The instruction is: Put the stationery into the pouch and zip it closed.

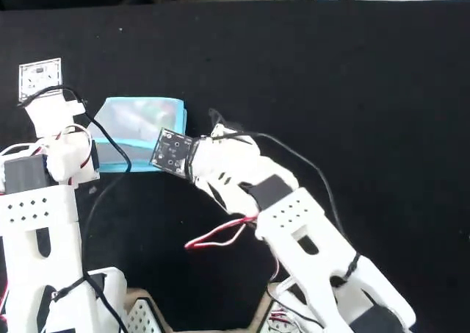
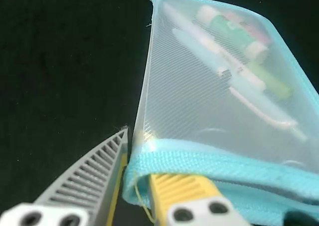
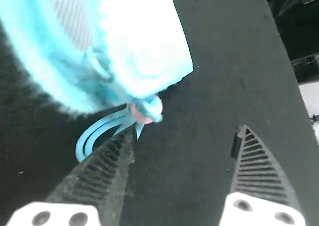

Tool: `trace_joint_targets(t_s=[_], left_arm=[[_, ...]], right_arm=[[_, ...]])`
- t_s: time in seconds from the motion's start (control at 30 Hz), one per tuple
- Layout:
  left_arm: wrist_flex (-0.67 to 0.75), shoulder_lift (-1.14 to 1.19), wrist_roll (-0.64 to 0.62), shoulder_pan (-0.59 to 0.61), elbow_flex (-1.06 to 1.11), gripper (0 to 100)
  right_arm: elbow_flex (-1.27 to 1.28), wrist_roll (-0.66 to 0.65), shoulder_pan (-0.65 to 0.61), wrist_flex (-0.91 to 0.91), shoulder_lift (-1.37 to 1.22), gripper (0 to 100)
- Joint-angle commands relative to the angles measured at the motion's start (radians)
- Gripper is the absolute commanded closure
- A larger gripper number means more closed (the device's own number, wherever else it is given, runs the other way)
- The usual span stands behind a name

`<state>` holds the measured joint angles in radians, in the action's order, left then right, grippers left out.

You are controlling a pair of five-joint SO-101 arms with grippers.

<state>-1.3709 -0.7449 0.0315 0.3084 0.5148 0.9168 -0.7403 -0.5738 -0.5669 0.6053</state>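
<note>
The pouch is translucent light blue with a teal zipper edge and lies on the black table. Through its side show the stationery items: a glue stick and pens. My left gripper is shut on the corner of the zipper edge, with the grey finger on one side and the yellow finger on the other. At the pouch's other end, my right gripper stands open. The zipper pull with its teal loop lies right by one of that gripper's dark fingers.
A white camera board sits on the left arm's wrist. The left arm stands at the pouch's left end and the right arm at its right end. Red and white cables hang under the right arm.
</note>
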Motion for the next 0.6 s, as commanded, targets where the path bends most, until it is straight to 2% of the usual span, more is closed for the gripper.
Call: trace_joint_targets(t_s=[0.0, 0.1, 0.4, 0.57], left_arm=[[-0.003, -0.006, 0.005, 0.024, -0.042, 97], [-0.003, -0.006, 0.005, 0.024, -0.042, 97], [-0.003, -0.006, 0.005, 0.024, -0.042, 97], [-0.003, -0.006, 0.005, 0.024, -0.042, 97]], right_arm=[[-0.087, 0.100, 0.017, 0.018, 0.012, 69.8], [-0.041, 0.181, 0.011, 0.020, 0.035, 69.8], [0.002, -0.005, -0.080, 0.018, 0.041, 69.8], [-0.004, -0.025, -0.123, 0.020, 0.042, 69.8]])
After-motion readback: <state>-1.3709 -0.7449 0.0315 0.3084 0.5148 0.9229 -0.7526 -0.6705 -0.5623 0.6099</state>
